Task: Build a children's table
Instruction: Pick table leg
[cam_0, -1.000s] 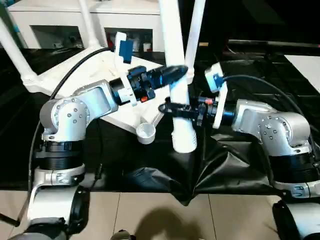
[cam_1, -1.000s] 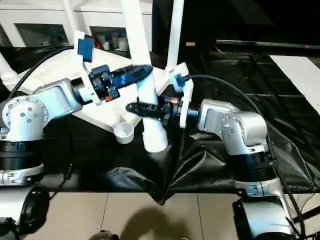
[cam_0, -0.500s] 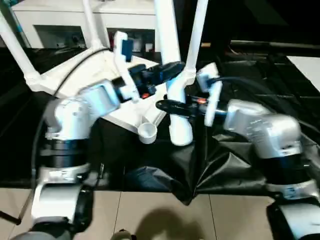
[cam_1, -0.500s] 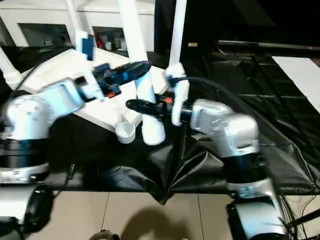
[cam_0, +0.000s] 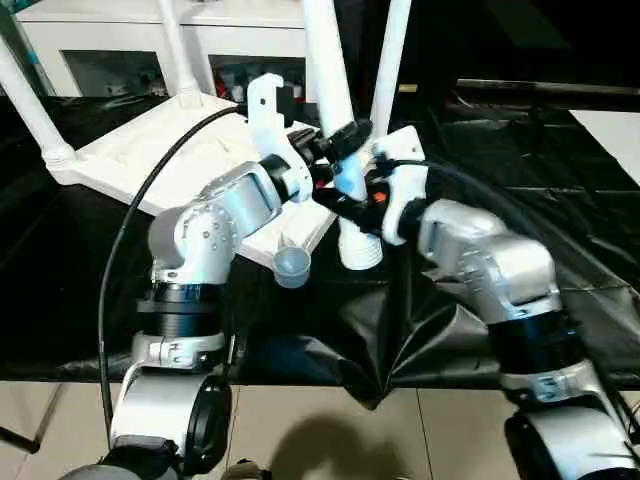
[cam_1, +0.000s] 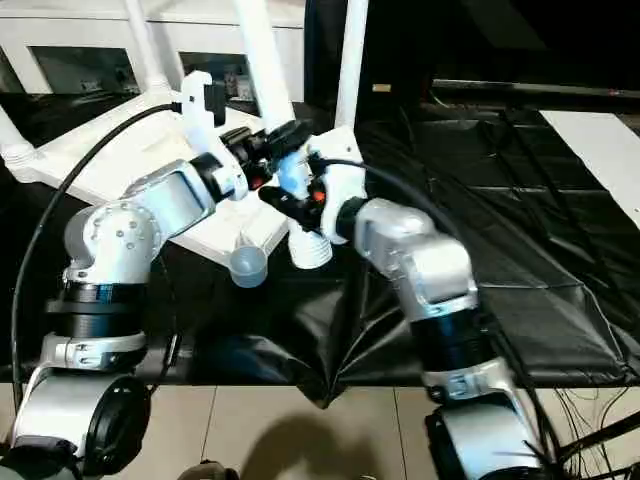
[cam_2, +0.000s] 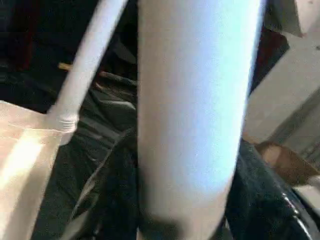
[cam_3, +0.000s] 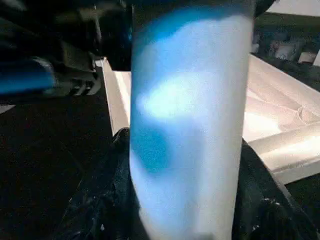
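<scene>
While three legs already stand in the tabletop (cam_0: 160, 160), both my left claw (cam_0: 345, 140) and right claw (cam_0: 345, 205) clamp the fourth leg (cam_0: 335, 110), its corner socket (cam_0: 291, 266) unfilled.

leg (cam_0: 345, 185) | carried closer to tabletop (cam_0: 150, 150) | more upright

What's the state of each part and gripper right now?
tabletop: upside down, three legs standing in corner sockets
near corner socket: empty
fourth leg: held upright, not yet socketed
left gripper: shut on fourth leg
right gripper: shut on fourth leg
</scene>
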